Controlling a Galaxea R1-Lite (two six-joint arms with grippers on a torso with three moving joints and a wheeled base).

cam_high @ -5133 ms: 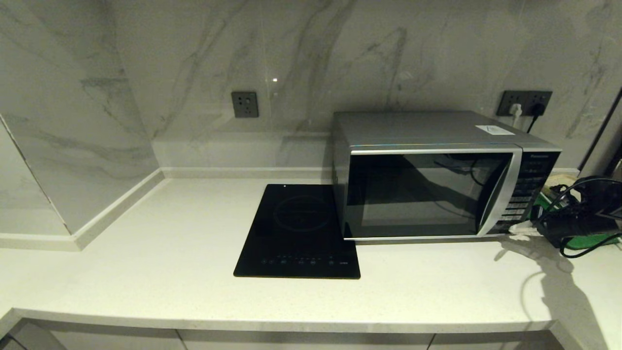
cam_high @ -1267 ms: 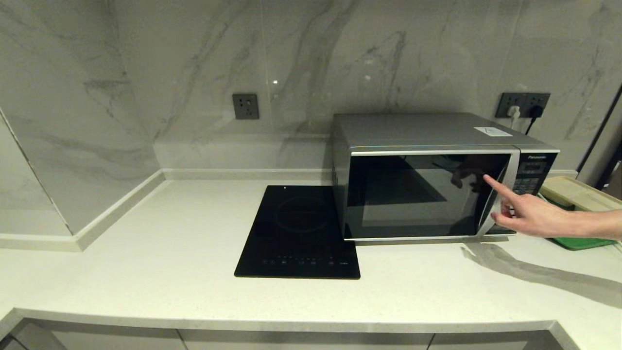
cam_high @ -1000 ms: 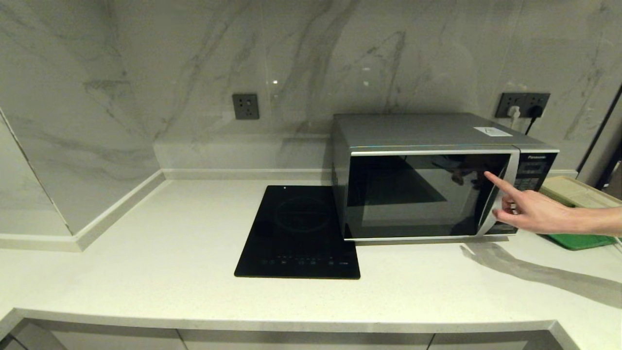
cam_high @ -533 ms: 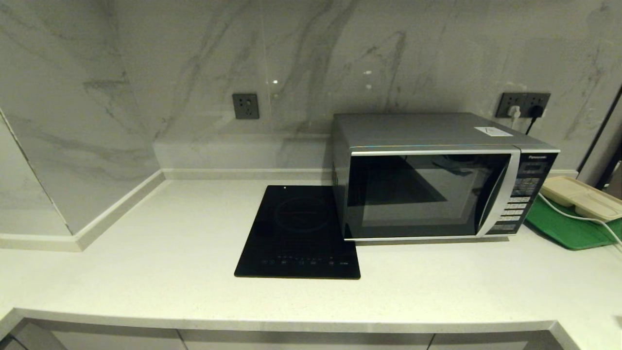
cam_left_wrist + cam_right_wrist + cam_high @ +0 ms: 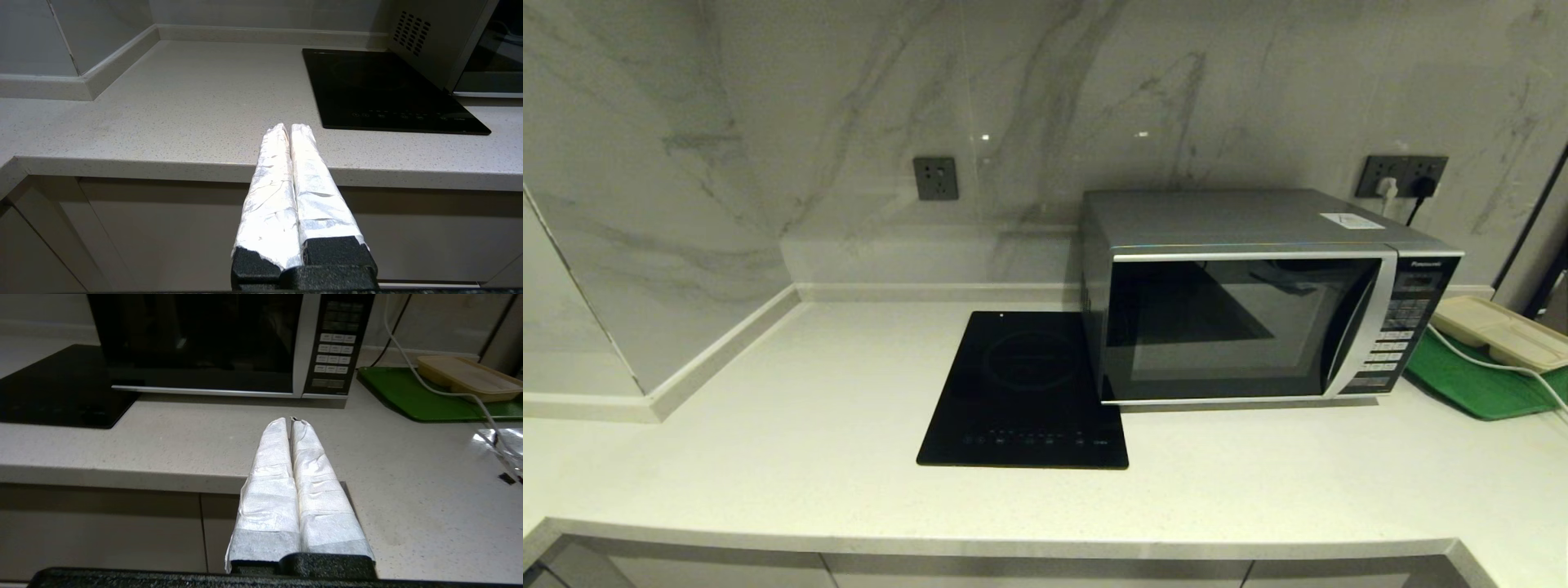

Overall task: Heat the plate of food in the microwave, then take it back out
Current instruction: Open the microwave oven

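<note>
The right gripper (image 5: 291, 421) is held level well above the counter's front edge, its white-wrapped fingers pressed together on nothing, pointing toward the microwave (image 5: 1258, 298). The left gripper (image 5: 289, 128) sits likewise, fingers closed and empty, facing the black cooktop (image 5: 1025, 390). The microwave is a boxy silver-grey oven, its dark glass door closed beside a curved silver handle strip and black button panel; it stands at the back of the counter (image 5: 809, 457), just beside the cooktop. To its right lies a green tray (image 5: 1474, 384) bearing a beige compartment tray (image 5: 1503, 331).
</note>
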